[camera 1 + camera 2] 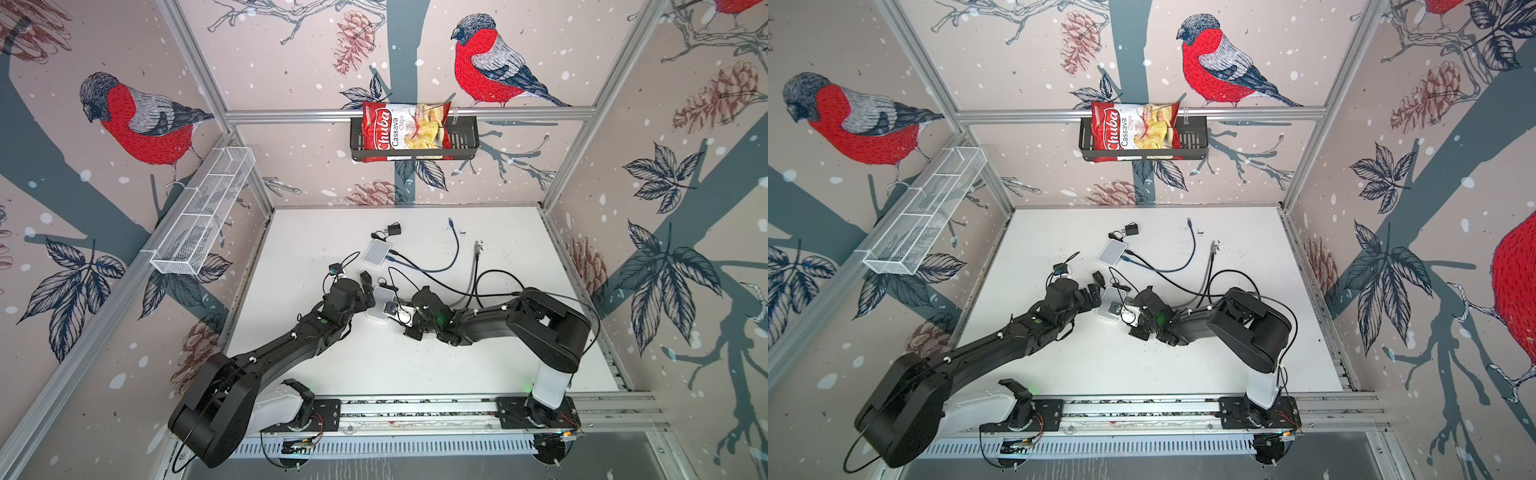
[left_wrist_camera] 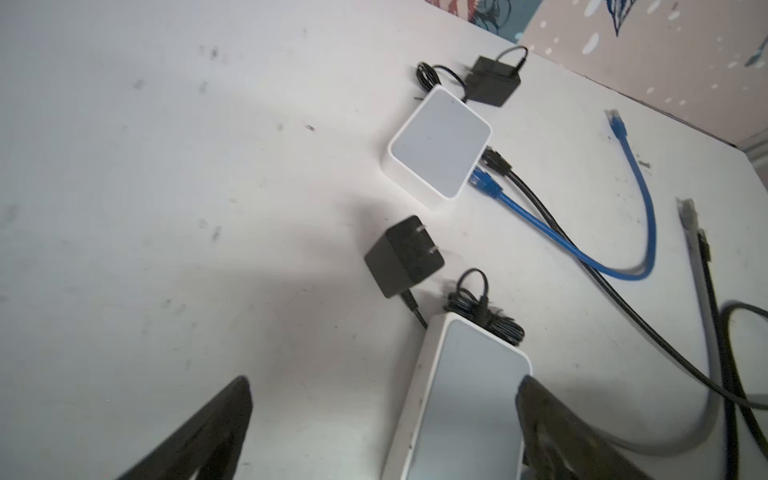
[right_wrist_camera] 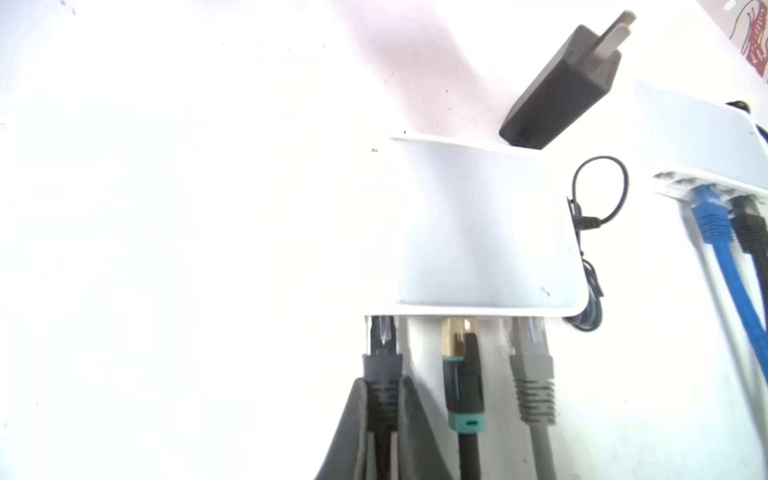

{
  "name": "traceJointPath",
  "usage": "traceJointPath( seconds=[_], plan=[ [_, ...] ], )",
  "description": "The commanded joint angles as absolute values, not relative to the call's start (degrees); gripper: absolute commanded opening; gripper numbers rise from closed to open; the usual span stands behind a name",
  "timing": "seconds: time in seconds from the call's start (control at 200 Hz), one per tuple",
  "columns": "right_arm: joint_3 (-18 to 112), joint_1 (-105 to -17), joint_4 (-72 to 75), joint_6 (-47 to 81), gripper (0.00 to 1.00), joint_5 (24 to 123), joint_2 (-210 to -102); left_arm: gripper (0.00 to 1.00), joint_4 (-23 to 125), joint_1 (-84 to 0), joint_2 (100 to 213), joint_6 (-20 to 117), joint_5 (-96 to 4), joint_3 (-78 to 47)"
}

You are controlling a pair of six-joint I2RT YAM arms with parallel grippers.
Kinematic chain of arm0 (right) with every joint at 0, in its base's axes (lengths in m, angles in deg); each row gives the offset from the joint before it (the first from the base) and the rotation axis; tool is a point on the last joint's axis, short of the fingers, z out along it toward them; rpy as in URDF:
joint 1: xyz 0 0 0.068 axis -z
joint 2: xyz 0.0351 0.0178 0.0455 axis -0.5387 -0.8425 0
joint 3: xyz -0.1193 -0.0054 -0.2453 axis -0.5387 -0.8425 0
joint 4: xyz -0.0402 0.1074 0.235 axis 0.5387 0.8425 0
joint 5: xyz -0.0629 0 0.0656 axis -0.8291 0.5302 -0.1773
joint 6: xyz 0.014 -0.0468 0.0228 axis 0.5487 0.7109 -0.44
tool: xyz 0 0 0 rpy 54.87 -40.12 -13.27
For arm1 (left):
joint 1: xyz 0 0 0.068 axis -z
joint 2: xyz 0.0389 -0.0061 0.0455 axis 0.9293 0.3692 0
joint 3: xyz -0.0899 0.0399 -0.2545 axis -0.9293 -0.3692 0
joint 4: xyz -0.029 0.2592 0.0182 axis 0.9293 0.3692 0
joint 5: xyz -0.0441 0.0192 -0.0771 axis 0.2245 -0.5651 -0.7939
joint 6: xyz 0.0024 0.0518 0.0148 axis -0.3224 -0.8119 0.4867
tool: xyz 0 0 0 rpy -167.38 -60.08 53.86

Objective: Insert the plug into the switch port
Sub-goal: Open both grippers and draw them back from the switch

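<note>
The white switch (image 3: 478, 232) lies mid-table, and both top views show it (image 1: 380, 301) (image 1: 1111, 301) between the two arms. In the right wrist view a black plug (image 3: 382, 365) sits in the switch's outermost port. My right gripper (image 3: 383, 386) is starting to open around its boot, with a finger (image 3: 353, 419) at each side. A gold-tipped teal plug (image 3: 461, 374) and a grey plug (image 3: 534, 374) fill two further ports. My left gripper (image 2: 384, 415) is open at the switch's left side.
A second white switch (image 1: 377, 251) (image 2: 440, 143) with blue and black plugs lies farther back. A black power adapter (image 2: 405, 257) lies between the switches, and another adapter (image 2: 492, 81) lies behind. Loose blue (image 1: 453, 249) and grey (image 1: 476, 257) cables trail to the right. A chips bag (image 1: 405, 126) hangs on the back wall.
</note>
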State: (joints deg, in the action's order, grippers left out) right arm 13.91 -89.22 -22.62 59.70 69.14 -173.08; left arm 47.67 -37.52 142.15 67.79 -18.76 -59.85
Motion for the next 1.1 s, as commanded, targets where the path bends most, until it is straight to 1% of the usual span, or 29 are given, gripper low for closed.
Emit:
traceJointPath(
  seconds=[0.0,0.02,0.08,0.095,0.1,0.105,0.11,0.115,0.12,0.13,0.275,0.38,0.5,0.635,0.73,0.805,0.916,1.001,1.091],
  plan=[
    [14.0,-89.3,-19.5,59.4,0.3,69.5,-172.6,0.98,49.4,-38.0,140.5,67.2,-13.2,-58.9],
    [13.9,-89.2,-19.3,59.4,0.32,69.7,-172.1,0.98,49.8,-38.0,140.2,66.9,-13.0,-58.7],
    [13.4,-88.9,-19.1,58.6,0.46,70.4,-170.1,0.98,51.0,-38.6,139.2,66.0,-12.3,-58.1],
    [13.3,-88.6,-19.1,58.3,0.55,70.8,-169.3,0.98,51.2,-38.6,138.9,65.8,-12.1,-58.0],
    [13.2,-88.6,-19.1,58.3,0.62,71.0,-169.1,0.98,51.3,-38.7,138.8,65.7,-12.1,-57.9],
    [13.2,-88.5,-19.0,58.2,0.8,71.1,-168.8,0.98,51.4,-38.7,138.8,65.7,-12.1,-57.9],
    [13.1,-88.5,-19.0,58.1,0.9,71.2,-168.6,0.98,51.5,-38.8,138.6,65.6,-12.0,-57.8],
    [13.1,-88.4,-19.0,58.0,0.95,71.3,-168.3,0.98,51.6,-38.8,138.5,65.5,-12.0,-57.8],
    [13.0,-88.3,-19.0,57.8,0.98,71.4,-168.1,0.98,51.7,-38.9,138.4,65.5,-11.9,-57.8],
    [13.0,-88.1,-19.1,57.6,1.0,71.5,-167.6,0.98,51.8,-39.1,138.1,65.4,-11.9,-57.7],
    [12.2,-85.2,-19.8,54.3,0.99,74.0,-159.0,0.98,53.4,-41.6,134.9,63.0,-10.2,-57.1],
    [12.5,-81.4,-19.3,50.9,0.99,74.4,-152.7,0.98,54.8,-44.8,132.7,61.1,-9.5,-56.5],
    [12.2,-74.1,-17.7,45.6,0.99,69.6,-147.7,0.98,54.3,-48.9,130.5,58.4,-7.4,-57.2],
    [8.5,-63.7,-17.9,43.2,0.99,63.0,-143.0,0.98,51.6,-52.9,129.4,55.7,-2.5,-59.5],
    [5.1,-56.6,-19.7,42.4,1.0,57.5,-140.4,0.98,47.8,-55.3,129.9,53.2,-1.0,-61.6],
    [2.0,-51.0,-23.3,40.9,0.99,55.5,-138.5,0.98,40.8,-56.2,131.0,49.5,0.4,-64.6],
    [-3.0,-44.5,-30.6,39.2,0.99,58.5,-139.8,0.98,24.4,-56.6,133.4,41.2,-2.1,-71.4],
    [-6.6,-42.4,-37.7,38.7,1.0,60.1,-143.7,0.98,13.1,-56.8,136.0,38.0,-3.4,-76.1],
    [-10.7,-41.9,-47.5,38.9,1.0,59.6,-146.2,0.98,3.5,-57.3,139.2,36.8,-4.1,-79.5]
  ],
)
